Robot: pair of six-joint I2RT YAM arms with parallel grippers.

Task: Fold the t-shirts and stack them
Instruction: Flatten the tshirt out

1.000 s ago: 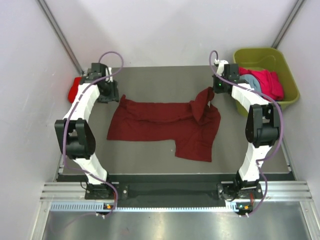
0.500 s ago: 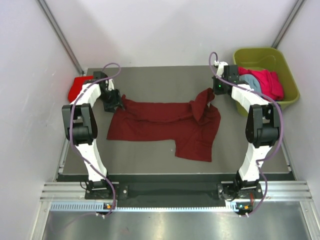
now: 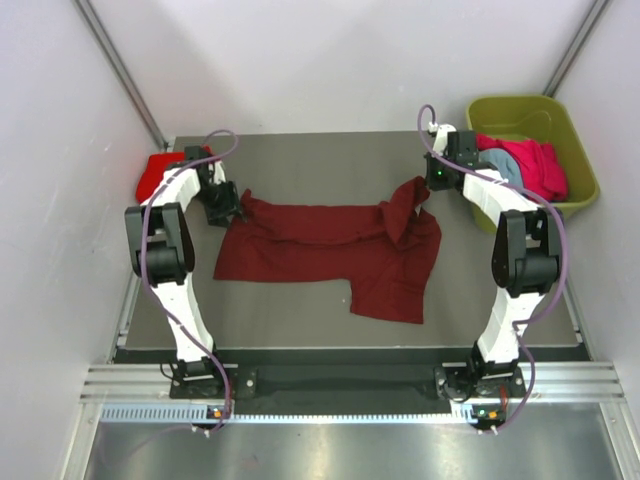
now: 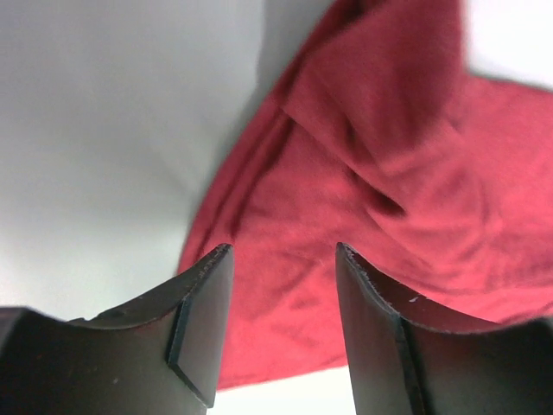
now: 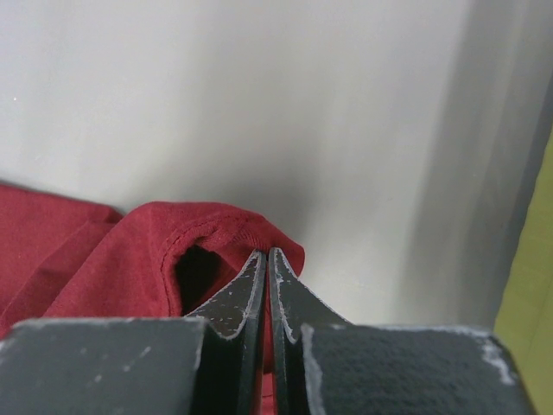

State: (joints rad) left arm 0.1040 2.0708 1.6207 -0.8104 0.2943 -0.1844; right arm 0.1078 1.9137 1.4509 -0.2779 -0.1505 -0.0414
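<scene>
A dark maroon t-shirt (image 3: 330, 245) lies spread and rumpled on the grey table (image 3: 300, 310). My left gripper (image 3: 230, 206) stands open right at its far left corner. In the left wrist view the maroon cloth (image 4: 363, 173) lies just beyond the parted fingertips of the left gripper (image 4: 281, 252), with nothing pinched. My right gripper (image 3: 428, 186) is shut on the shirt's far right corner and holds it raised. In the right wrist view the right gripper (image 5: 266, 255) pinches the folded hem (image 5: 216, 226). A bright red t-shirt (image 3: 152, 176) lies at the table's far left edge.
An olive-green tub (image 3: 540, 112) stands at the far right, off the table, with a pink shirt (image 3: 535, 166) and a light blue one (image 3: 500, 160) in it. White walls close in on both sides, and a metal rail (image 3: 340, 385) runs along the near edge.
My left arm has swung its elbow in and brought the gripper right to the shirt's far left corner, jaws narrowing a little. The right gripper has kept its hold and place.
</scene>
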